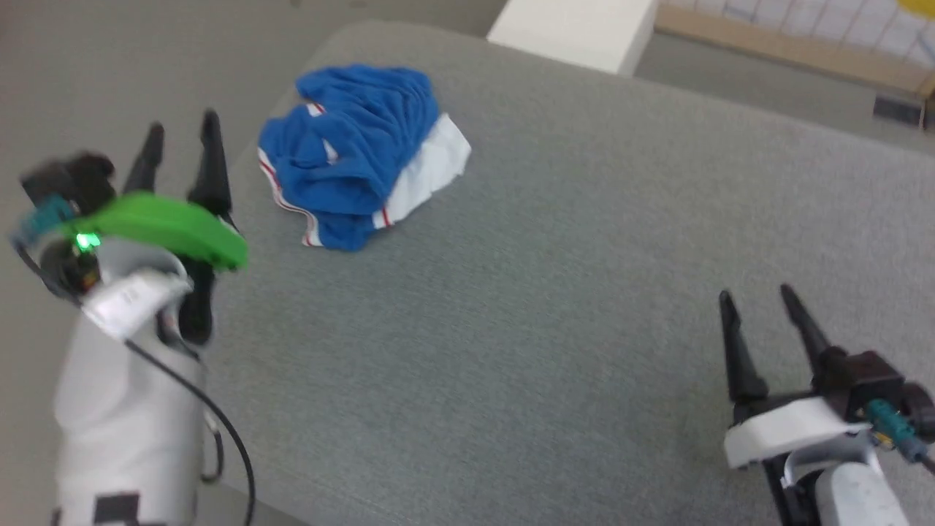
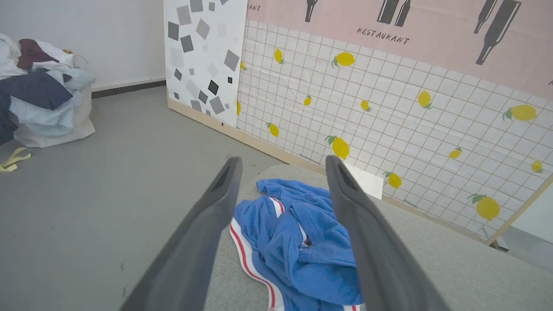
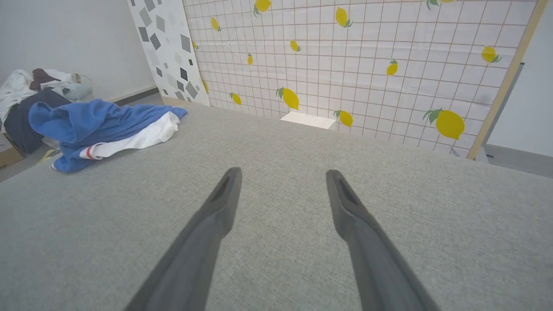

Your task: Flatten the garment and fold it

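Note:
The garment [image 1: 358,153], a royal-blue jersey with white parts and red-striped trim, lies crumpled in a heap near the far left corner of the grey table [image 1: 555,292]. My left gripper [image 1: 182,131] hovers open to the left of the heap, at the table's left edge, with nothing between its fingers. The left wrist view looks between those fingers onto the garment [image 2: 298,246]. My right gripper [image 1: 756,296] stands open over the table's near right part, far from the garment [image 3: 103,127], and holds nothing.
A white box [image 1: 577,29] stands past the table's far edge. A lemon-patterned panel [image 3: 367,65] closes off the back. A pile of clothes [image 2: 39,90] sits on the grey floor [image 2: 108,194] to the left.

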Controlling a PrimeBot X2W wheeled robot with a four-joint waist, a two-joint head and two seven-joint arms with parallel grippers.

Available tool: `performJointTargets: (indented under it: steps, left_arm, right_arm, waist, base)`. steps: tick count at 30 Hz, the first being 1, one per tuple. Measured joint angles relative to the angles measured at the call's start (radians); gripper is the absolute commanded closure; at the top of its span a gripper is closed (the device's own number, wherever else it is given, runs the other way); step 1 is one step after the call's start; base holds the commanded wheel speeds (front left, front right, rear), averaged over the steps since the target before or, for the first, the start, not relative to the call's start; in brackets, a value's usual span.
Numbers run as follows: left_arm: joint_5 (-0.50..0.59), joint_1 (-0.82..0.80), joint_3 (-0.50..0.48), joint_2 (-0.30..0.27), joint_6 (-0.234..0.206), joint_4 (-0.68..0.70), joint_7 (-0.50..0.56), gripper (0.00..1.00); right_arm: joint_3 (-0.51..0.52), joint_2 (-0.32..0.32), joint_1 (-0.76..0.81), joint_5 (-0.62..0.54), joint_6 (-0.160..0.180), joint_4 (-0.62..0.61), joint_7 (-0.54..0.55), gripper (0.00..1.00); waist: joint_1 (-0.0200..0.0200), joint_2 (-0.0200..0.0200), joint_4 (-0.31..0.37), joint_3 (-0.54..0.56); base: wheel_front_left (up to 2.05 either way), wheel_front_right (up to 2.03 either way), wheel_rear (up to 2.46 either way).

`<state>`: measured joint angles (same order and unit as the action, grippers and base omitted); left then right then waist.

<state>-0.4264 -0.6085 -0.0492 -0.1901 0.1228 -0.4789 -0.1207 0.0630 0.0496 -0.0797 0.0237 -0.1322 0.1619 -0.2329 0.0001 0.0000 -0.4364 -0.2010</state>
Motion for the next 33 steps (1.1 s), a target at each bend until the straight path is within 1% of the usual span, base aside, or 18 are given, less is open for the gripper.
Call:
performJointTargets:
  steps: [5, 9, 12, 15, 21, 24, 25, 27, 28, 29, 30, 33]
  left_arm:
    - [-0.063, -0.139, 0.001, -0.039, 0.001, -0.096, 0.138, 0.00]
    - [-0.112, -0.230, 0.003, -0.063, 0.001, -0.183, 0.294, 0.00]
    - [-0.129, -0.271, 0.009, -0.079, -0.001, -0.244, 0.421, 0.00]
    - [-0.137, -0.296, 0.021, -0.088, -0.014, -0.298, 0.526, 0.00]
    - [-0.138, -0.324, 0.067, -0.093, -0.057, -0.374, 0.726, 0.00]
    - [-0.138, -0.347, 0.081, -0.103, -0.074, -0.379, 0.802, 0.00]
    - [-0.138, -0.354, 0.081, -0.103, -0.084, -0.378, 0.821, 0.00]
    - [-0.138, -0.360, 0.089, -0.104, -0.090, -0.365, 0.847, 0.00]
    - [-0.137, -0.358, 0.093, -0.106, -0.090, -0.355, 0.846, 0.56]
    - [-0.137, -0.355, 0.094, -0.106, -0.089, -0.348, 0.840, 0.83]
    - [-0.137, -0.349, 0.095, -0.106, -0.088, -0.342, 0.832, 1.00]
    - [-0.136, -0.329, 0.092, -0.095, -0.089, -0.318, 0.774, 1.00]
  right_arm:
    - [0.036, 0.000, -0.014, -0.034, 0.000, -0.067, 0.030, 0.00]
    - [0.058, 0.000, -0.022, -0.052, 0.000, -0.110, 0.049, 0.00]
    - [0.071, 0.000, -0.022, -0.059, 0.000, -0.138, 0.058, 0.00]
    - [0.081, 0.002, -0.022, -0.059, 0.000, -0.158, 0.059, 0.00]
    - [0.093, 0.006, -0.022, -0.059, 0.000, -0.179, 0.066, 0.00]
    - [0.094, 0.005, -0.023, -0.058, 0.000, -0.190, 0.066, 0.00]
    - [0.093, 0.004, -0.023, -0.058, 0.000, -0.194, 0.066, 0.00]
    - [0.093, 0.004, -0.023, -0.058, 0.000, -0.201, 0.066, 0.00]
    - [0.093, 0.004, -0.023, -0.059, 0.000, -0.203, 0.066, 0.00]
    - [0.092, 0.004, -0.023, -0.059, 0.000, -0.204, 0.066, 0.00]
    - [0.093, 0.004, -0.023, -0.059, 0.000, -0.205, 0.066, 0.00]
    - [0.091, 0.004, -0.023, -0.059, 0.000, -0.199, 0.066, 0.00]
  waist:
    - [0.0000, 0.0000, 0.036, -0.085]
    - [0.0000, 0.0000, 0.070, -0.151]
    - [0.0000, 0.0000, 0.097, -0.194]
    - [0.0000, 0.0000, 0.122, -0.232]
    - [0.0000, 0.0000, 0.164, -0.296]
    - [-0.0001, 0.0001, 0.176, -0.318]
    - [-0.0001, 0.0001, 0.177, -0.323]
    - [-0.0002, 0.0001, 0.179, -0.332]
    - [-0.0002, 0.0000, 0.178, -0.335]
    - [-0.0002, 0.0000, 0.178, -0.336]
    - [-0.0001, 0.0001, 0.177, -0.335]
    - [-0.0002, 0.0000, 0.174, -0.327]
  base:
    - [0.00, 0.00, 0.00]
    - [0.00, 0.00, 0.00]
    - [0.00, 0.00, 0.00]
    - [0.00, 0.00, 0.00]
    - [0.00, 0.00, 0.00]
    - [0.00, 0.00, 0.00]
    - [0.00, 0.00, 0.00]
    - [0.00, 0.00, 0.00]
    - [0.00, 0.00, 0.00]
    - [0.00, 0.00, 0.00]
    - [0.00, 0.00, 0.00]
    - [0.00, 0.00, 0.00]
